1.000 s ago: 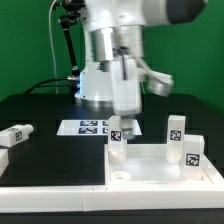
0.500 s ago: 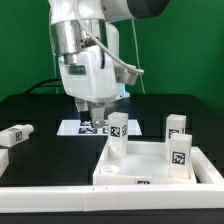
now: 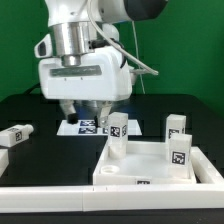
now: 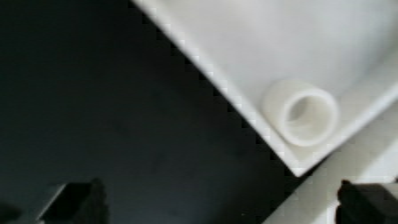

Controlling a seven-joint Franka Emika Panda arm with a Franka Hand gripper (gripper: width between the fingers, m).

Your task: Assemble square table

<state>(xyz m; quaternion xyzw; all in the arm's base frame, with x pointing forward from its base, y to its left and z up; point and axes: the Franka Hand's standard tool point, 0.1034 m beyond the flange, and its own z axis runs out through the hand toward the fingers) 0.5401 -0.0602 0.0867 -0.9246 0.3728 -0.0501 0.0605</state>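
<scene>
Posts come to 4 in the exterior view: 3 short white tagged leg posts stand upright at the square table panel [image 3: 160,168], and 1 lies on its side on the dark table [image 3: 40,150]. The first upright post [image 3: 118,134] stands at the panel's far corner on the exterior view's left. The second [image 3: 177,128] stands at the far corner on the exterior view's right, and the third [image 3: 181,157] stands just in front of it, nearer the camera. The lying post [image 3: 14,133] is well apart from the panel, near the exterior view's left edge. Just below it at that edge shows a small white piece [image 3: 3,159]; what it is I cannot tell.

There is 1 panel, white with a raised rim, lying flat on the exterior view's right half of the table. A long thin white border bar [image 3: 60,189] runs along the near edge. 1 marker board [image 3: 92,126] lies flat behind the panel, partly hidden by the arm.

There is 1 gripper [image 3: 88,113], hanging above the marker board area just beside the first upright post, its jaws spread wide and holding nothing. In the wrist view the 2 fingertips [image 4: 75,201] show far apart over the dark table, with a white panel corner carrying 1 round socket [image 4: 308,110] nearby.

The table is black; the room behind is a plain green backdrop [image 3: 190,50].
</scene>
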